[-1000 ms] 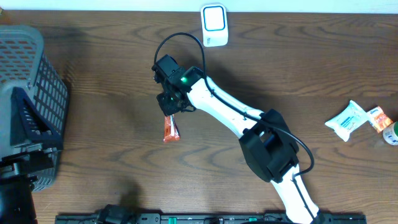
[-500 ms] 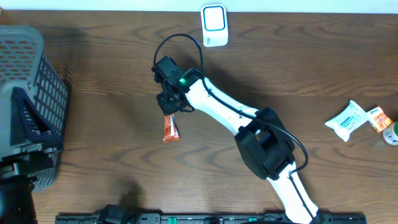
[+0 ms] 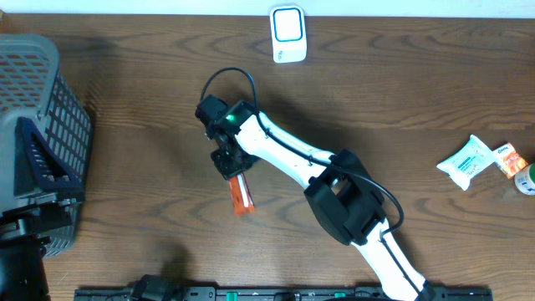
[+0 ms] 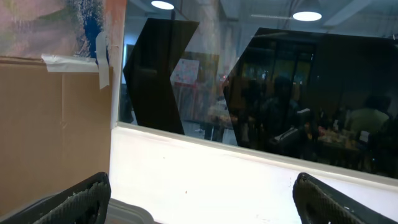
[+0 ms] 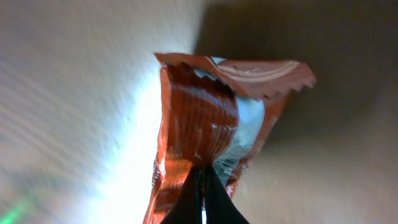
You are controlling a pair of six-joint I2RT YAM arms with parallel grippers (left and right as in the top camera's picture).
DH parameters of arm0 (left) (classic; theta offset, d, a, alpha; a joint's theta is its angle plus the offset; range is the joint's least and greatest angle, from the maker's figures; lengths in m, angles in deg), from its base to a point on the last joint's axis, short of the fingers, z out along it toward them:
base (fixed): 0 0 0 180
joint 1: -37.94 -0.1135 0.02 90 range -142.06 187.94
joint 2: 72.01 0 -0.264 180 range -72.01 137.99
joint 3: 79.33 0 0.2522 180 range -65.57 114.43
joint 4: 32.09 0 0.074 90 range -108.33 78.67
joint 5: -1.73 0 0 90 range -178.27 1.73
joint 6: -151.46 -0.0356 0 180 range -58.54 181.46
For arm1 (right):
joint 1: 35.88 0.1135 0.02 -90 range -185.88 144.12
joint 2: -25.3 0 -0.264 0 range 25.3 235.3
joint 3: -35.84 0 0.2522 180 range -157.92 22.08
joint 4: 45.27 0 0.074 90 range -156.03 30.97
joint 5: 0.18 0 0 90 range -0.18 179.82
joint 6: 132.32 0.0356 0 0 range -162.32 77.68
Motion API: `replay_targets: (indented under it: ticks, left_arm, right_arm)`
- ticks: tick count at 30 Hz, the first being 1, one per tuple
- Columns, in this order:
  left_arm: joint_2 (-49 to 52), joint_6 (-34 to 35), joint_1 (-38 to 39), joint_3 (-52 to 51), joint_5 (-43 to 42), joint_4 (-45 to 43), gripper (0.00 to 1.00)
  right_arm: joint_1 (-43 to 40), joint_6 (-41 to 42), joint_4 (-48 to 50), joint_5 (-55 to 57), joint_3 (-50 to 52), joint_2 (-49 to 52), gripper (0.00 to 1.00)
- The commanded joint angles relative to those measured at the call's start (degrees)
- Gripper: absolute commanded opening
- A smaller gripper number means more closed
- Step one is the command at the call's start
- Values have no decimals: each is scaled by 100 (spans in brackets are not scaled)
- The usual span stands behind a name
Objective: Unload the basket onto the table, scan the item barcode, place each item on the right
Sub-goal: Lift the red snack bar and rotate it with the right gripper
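An orange snack packet [image 3: 242, 195] hangs from my right gripper [image 3: 236, 170] over the middle of the wooden table. In the right wrist view the two fingers are pressed together on the lower part of the packet [image 5: 205, 118], and my right gripper [image 5: 202, 177] is shut on it. A strip of barcode print shows on the packet's pale side. The white scanner [image 3: 287, 33] stands at the far edge of the table, well away from the packet. My left gripper [image 4: 200, 190] is open with nothing between its fingers and faces a window and a wall.
A dark mesh basket [image 3: 50, 125] stands at the left edge. At the far right lie a white wipes pack [image 3: 466, 161], a small orange packet [image 3: 511, 159] and a round item [image 3: 527, 182].
My right gripper has moved toward the near edge of the table with the packet. The packet now hangs lower and more to the right in the overhead view. The left gripper is unchanged.
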Motion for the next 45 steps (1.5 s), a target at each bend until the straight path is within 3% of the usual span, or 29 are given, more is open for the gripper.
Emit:
replay_targets:
  ticks: [1,2,3,4,12,18,26,27,31,33,35,36,45]
  left_arm:
    - [13,11,-31,-17,52,-9,94]
    - [13,11,-31,-17,52,-9,94]
    - [13,11,-31,-17,52,-9,94]
    - [13,11,-31,-17,52,-9,94]
    - [13,11,-31,-17,52,-13,94]
    - [13,11,-31,-17,52,-13,94]
    - [13,11,-31,-17,52,-11,94]
    - [13,11,-31,-17,52,-11,94]
    - [13,11,-31,-17,52,-11,94]
    - [13,11,-31,-17,52,-11,94]
    - [13,11,-31,-17,52,-11,94]
    - [13,11,-31,-17,52,-11,94]
    - [13,11,-31,-17,52,-11,94]
  right_arm:
    - [-87,-52,-227,48,-144,-708,7]
    - [-96,-15,-365,42,-144,-898,47]
    - [-96,-17,-450,22,-144,-1012,69]
    - [-96,-17,-555,24,-144,-1121,99]
    - [173,210,-929,20,240,-1220,99]
    - [238,326,-24,-1110,1373,-1217,99]
    - [-68,297,682,-1084,2284,-1217,99]
    - [-114,293,807,-1145,2415,-1217,97]
    - [-162,216,1569,-1821,3062,-1200,58]
    - [-170,219,1941,-1884,3405,-1200,44]
    - [-175,216,2122,-1878,3624,-1200,10]
    - [-179,216,2164,-1851,3700,-1200,1]
    - [-315,-195,2039,-1373,3609,-1589,1]
